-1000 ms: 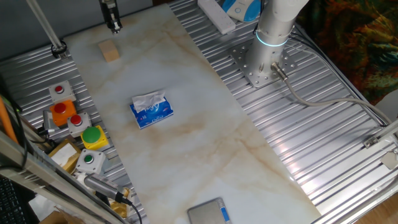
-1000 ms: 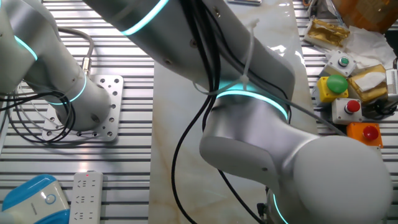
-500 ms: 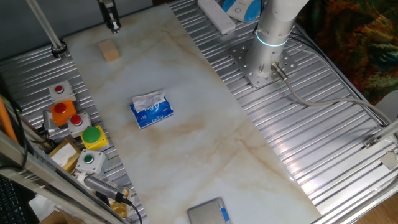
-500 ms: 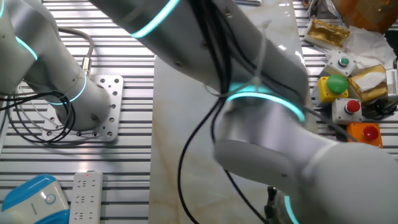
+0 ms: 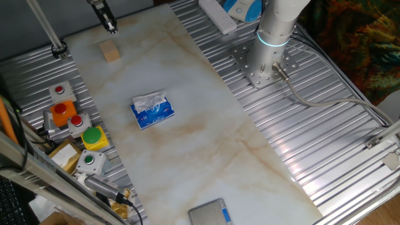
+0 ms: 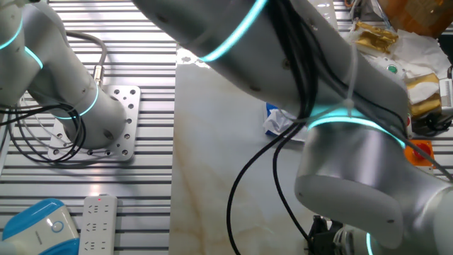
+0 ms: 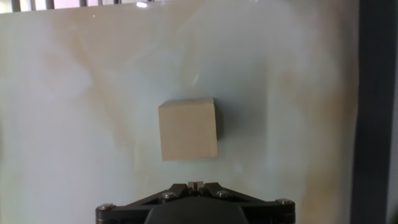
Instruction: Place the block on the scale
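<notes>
The block (image 5: 110,51) is a small tan wooden cuboid lying on the marble tabletop at the far left; the hand view shows it (image 7: 188,129) just ahead of the fingers. My gripper (image 5: 110,25) hangs above and beyond the block, apart from it, with its jaws shut together and empty; in the hand view the gripper (image 7: 196,185) shows its tips touching. The scale (image 5: 210,213), a flat grey slab with a blue strip, lies at the near edge of the table. In the other fixed view the arm hides the block and the scale.
A blue-and-white tissue pack (image 5: 152,110) lies mid-table, also seen in the other fixed view (image 6: 277,120). A button box (image 5: 76,127) with red, orange and green buttons sits at the left edge. The arm base (image 5: 270,44) stands at the right, with a power strip (image 5: 217,15) behind it.
The gripper has turned slightly in place. In the other fixed view the arm swung right, uncovering the tissue pack.
</notes>
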Available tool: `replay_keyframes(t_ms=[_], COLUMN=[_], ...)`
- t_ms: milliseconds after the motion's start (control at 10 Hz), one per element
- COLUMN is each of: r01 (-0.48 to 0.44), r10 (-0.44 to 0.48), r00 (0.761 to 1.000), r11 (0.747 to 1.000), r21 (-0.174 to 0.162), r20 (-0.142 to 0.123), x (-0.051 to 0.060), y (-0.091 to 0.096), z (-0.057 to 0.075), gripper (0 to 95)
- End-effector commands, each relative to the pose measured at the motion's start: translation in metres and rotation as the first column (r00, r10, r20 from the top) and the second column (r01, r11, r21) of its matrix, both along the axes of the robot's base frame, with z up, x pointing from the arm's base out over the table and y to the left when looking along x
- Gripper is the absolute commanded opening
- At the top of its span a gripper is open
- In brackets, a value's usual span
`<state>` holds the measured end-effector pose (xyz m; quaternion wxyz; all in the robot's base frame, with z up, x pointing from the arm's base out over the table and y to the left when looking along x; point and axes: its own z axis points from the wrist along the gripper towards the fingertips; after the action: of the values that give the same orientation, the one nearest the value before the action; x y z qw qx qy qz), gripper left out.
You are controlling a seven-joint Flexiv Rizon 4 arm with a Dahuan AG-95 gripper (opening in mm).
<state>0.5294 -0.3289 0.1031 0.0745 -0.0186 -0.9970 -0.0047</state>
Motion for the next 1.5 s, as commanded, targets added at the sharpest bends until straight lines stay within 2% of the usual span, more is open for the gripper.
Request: replay_keyframes(t_ms=[100,1100,1200,1400,1500], r01=[0.003,0.025,0.025,0.032,0.033], r10=[-0.003,-0.025,-0.025,-0.032,-0.033], r00=[1.0,1.0,1.0,0.999,0.999], r11=[1.0,1.0,1.0,0.999,0.999], r21=[0.003,0.008,0.007,0.006,0.005], r20=[-0.001,-0.005,-0.004,-0.003,-0.002], x=[-0.001,0.0,0.002,0.011,0.011], y=[0.001,0.0,0.0,-0.003,-0.003], z=[0.0,-0.001,-0.004,-0.017,-0.018], gripper=[0.0,0.0,0.0,0.0,0.0])
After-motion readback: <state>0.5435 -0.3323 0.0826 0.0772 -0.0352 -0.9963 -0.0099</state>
